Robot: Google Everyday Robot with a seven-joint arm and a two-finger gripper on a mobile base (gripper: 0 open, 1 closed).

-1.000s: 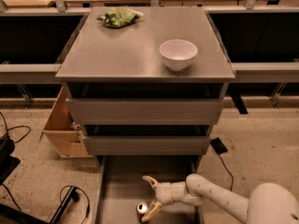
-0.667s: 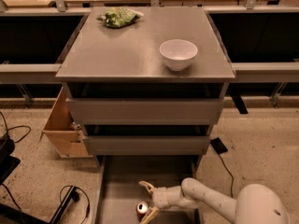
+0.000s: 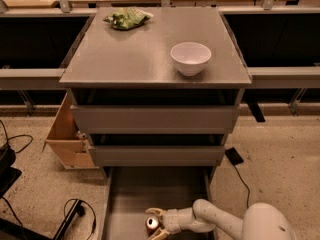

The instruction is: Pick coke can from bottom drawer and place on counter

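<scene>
The coke can (image 3: 152,224) stands upright on the floor of the pulled-out bottom drawer (image 3: 131,194), near its front. My gripper (image 3: 155,223) reaches in from the right on a white arm, with one tan finger behind the can and one in front of it, open around the can. The grey counter (image 3: 135,54) is the cabinet top above the two closed drawers.
A white bowl (image 3: 190,57) stands on the counter's right side and a green snack bag (image 3: 125,18) lies at its back left. A wooden box (image 3: 67,136) sits on the floor left of the cabinet. Cables (image 3: 75,216) lie on the floor at left.
My gripper has moved left and down, from beside the can to around it, its fingers now on either side of the can. The can has not moved.
</scene>
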